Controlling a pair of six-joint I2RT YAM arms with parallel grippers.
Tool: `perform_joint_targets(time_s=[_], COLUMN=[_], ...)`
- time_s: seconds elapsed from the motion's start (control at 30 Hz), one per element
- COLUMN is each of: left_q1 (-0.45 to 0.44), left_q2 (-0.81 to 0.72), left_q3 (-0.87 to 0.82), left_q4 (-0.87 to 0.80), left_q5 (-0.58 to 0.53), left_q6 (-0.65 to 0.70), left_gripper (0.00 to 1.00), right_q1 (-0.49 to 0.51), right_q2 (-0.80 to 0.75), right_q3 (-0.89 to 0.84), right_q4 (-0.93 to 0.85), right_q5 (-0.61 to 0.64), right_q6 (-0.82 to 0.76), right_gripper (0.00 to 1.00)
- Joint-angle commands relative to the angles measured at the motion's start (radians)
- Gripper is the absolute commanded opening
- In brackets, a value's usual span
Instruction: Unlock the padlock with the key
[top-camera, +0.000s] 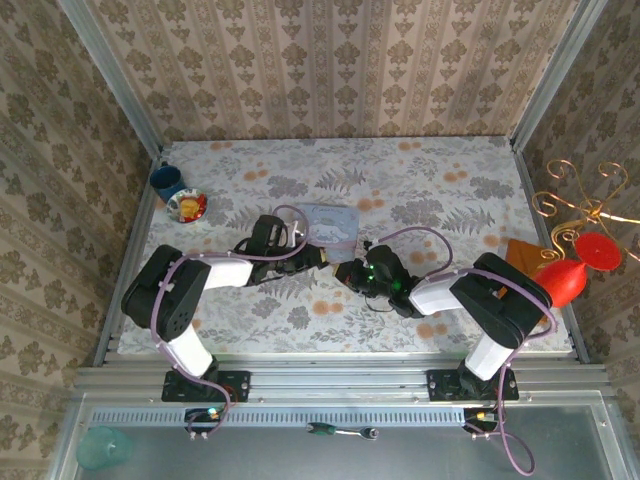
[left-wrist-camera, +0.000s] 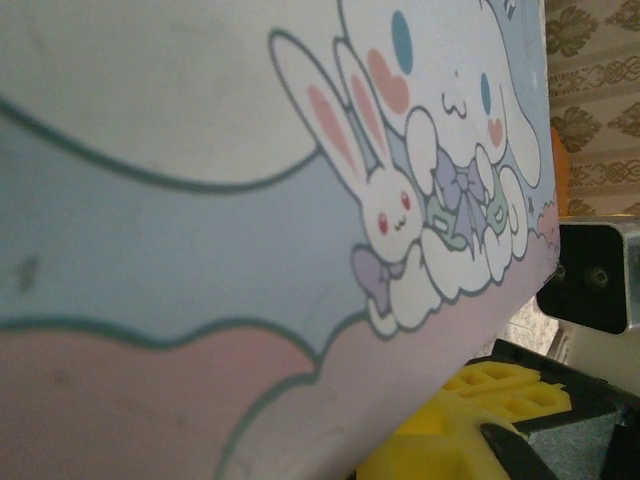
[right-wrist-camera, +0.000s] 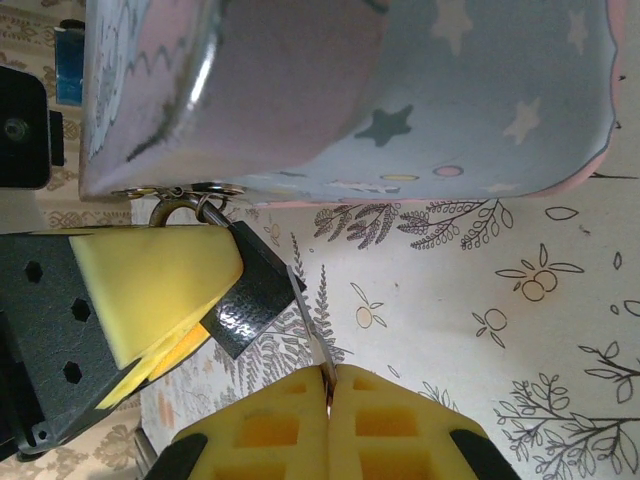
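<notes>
The left fingers squeeze the padlock tight so it cannot wobble, just under the box on the worktop. The right fingers pinch the key, tip at the padlock, ready to slide in.

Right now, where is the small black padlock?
In the right wrist view, left of centre: the padlock is gripped by the left pincer, just under the box, with the key at its side.
</notes>
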Motion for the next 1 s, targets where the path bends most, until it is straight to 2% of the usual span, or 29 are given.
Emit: perform_joint_targets(time_s=[0.0,0.2,0.37,0.53,0.87,0.97], left_q1=[0.008,0.015,0.031,0.049,0.056,0.055], left_q2=[0.016,0.042,0.016,-0.001,0.019,0.028], left_q3=[0.005,0.008,0.037,0.040,0.041,0.027], left_q4=[0.082,0.125,0.043,0.024,0.097,0.132], left_q5=[0.053,0.057,0.044,0.054,0.121,0.136], left_q6=[-0.050,-0.100,-0.048,-0.043,-0.074,-0.086], left_gripper=[0.05,0.05,0.05,0.04,0.03,0.03], right_q1=[-0.002,0.000,-0.002,-0.003,0.012,0.024], right_q2=[0.036,0.045,0.009,0.011,0.004,0.029], right_q3=[-0.018,-0.051,-0.084,-0.064,-0.060,-0.058], right_q4=[0.088,0.161,0.136,0.134,0.120,0.174], right_q5=[-0.052,-0.043,0.000,-0.038,-0.049,-0.056], right_q6=[0.046,0.091,0.084,0.084,0.096,0.099], right_gripper=[0.00,0.00,0.00,0.00,0.00,0.00])
